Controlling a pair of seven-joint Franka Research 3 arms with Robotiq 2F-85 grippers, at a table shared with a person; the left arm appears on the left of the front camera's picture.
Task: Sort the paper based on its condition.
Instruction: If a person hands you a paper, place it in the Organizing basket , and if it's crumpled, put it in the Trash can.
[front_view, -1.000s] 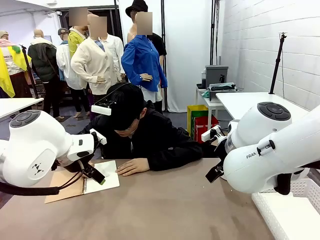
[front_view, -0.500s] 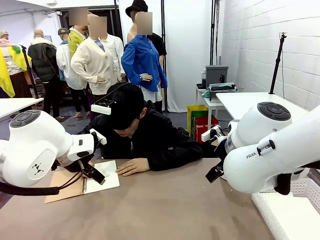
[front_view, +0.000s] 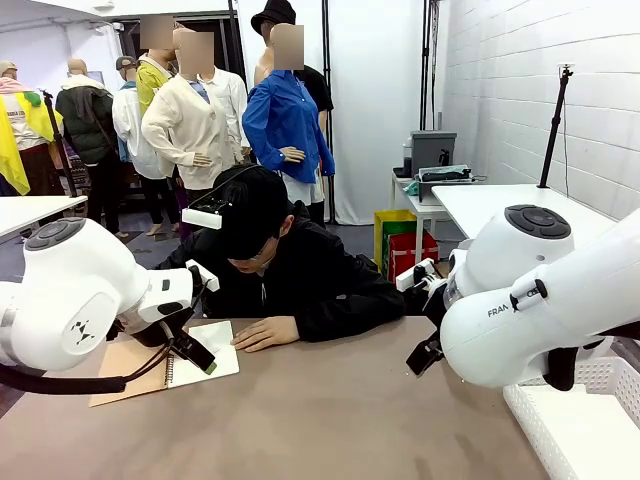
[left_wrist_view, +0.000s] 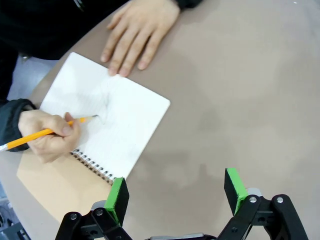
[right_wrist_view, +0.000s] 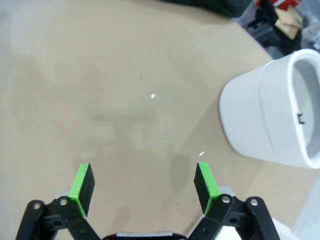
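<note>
The left gripper (left_wrist_view: 176, 197) hangs over the brown table (left_wrist_view: 240, 100). Its two green pads (left_wrist_view: 118, 199) stand wide apart. It holds nothing and touches nothing.

Just past its left pad lies a spiral-bound notebook with a tan cover (left_wrist_view: 107, 115). The notebook is open to a white page. The wire rings along its edge are the part nearest to the gripper.

A person in a black top leans over the table, on the far side of the gripper. One hand (left_wrist_view: 47, 137) rests on the notebook and holds a yellow-orange pencil (left_wrist_view: 30, 138). The pencil's tip touches the white page. The person's other hand (left_wrist_view: 137, 35) lies flat on the table. Its fingertips touch the page's far edge, well away from the gripper.

The right gripper (right_wrist_view: 144, 187) also hangs over bare brown table. Its green pads are as wide apart as the left one's. It has hold of nothing. Up and to the right of it is a round white container.

I cannot tell where the loose paper for sorting is.
</note>
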